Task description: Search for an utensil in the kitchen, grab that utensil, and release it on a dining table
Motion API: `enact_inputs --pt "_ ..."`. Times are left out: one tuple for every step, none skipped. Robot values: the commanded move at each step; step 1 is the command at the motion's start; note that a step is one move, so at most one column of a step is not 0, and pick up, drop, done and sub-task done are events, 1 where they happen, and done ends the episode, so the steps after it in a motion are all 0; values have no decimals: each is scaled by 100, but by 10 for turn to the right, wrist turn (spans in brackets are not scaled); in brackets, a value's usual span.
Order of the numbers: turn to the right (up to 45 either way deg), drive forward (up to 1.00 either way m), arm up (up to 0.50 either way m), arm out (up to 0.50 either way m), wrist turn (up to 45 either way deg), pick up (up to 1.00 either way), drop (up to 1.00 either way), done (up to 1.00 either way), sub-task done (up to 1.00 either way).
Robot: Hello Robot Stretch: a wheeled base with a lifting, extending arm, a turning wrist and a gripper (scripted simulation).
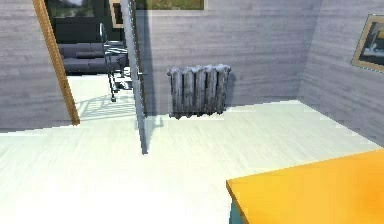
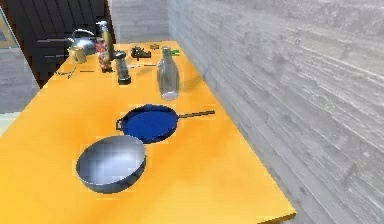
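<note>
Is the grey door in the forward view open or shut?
Open: the grey door stands swung into the room, and a dark sofa shows in the room beyond.

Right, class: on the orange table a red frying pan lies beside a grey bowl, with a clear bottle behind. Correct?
One slip: the frying pan is blue, not red. The arm side view shows it beside the grey bowl on the orange table, with the clear bottle behind.

Orange surface: flat glossy top, long, level. One corner also shows at the forward view's bottom right. Small thin dark item lies flat near its far left edge, too small to identify as utensil.
</note>
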Motion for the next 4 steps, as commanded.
enact_inputs --pt "0 0 38 0 0 0 0 0 0" --pt "0 0 0 28 0 0 0 0 0" --pt "0 0 0 0 450 0 0 0 0" --pt "0 0 0 0 450 0 0 0 0"
